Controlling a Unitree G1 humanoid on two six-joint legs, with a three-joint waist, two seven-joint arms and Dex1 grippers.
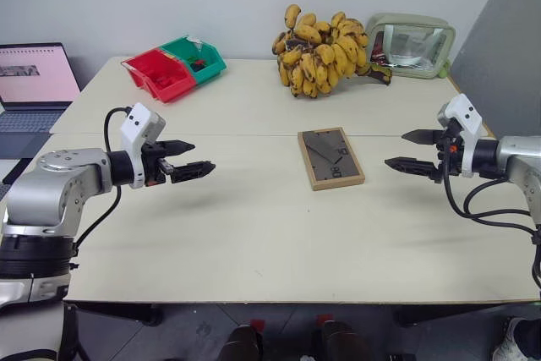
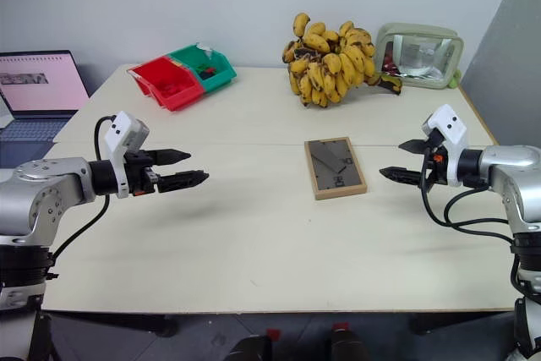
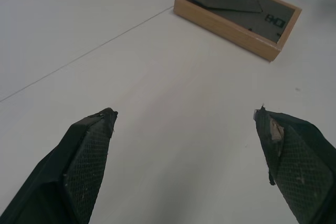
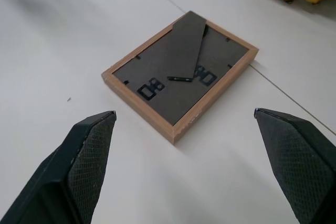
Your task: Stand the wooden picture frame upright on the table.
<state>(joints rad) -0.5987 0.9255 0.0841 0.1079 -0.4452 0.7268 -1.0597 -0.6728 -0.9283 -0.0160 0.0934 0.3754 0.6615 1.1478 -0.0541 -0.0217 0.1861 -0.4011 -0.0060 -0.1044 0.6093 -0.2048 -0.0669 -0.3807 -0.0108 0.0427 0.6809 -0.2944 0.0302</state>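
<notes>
Frame: we see the wooden picture frame (image 1: 330,158) lying flat on the table (image 1: 254,234), back panel up, with its dark stand flap folded against the panel. Its far short edge sits just past the table's seam line (image 1: 211,134).

Left gripper: our left gripper (image 1: 190,158) hovers above the tabletop, well to the left of the frame and apart from it. Its two black fingers are spread wide and nothing is between them; the tips point toward the frame.

Right gripper: our right gripper (image 1: 407,150) hovers to the right of the frame, nearer to it than the left one but not touching. Its fingers are also spread wide and empty, tips aimed at the frame.

Bananas: we see a large bunch of bananas (image 1: 325,52) beyond the frame, on the far half of the table past the seam.

Bins: a red bin (image 1: 158,75) and a green bin (image 1: 196,58) stand touching, beyond the frame and to its left.

Pouch: a clear pouch with pale green trim (image 1: 412,43) stands beyond the frame and to its right, just beside the bananas.

Laptop: an open laptop (image 1: 34,86) sits far left of the frame, off the table's edge.
</notes>
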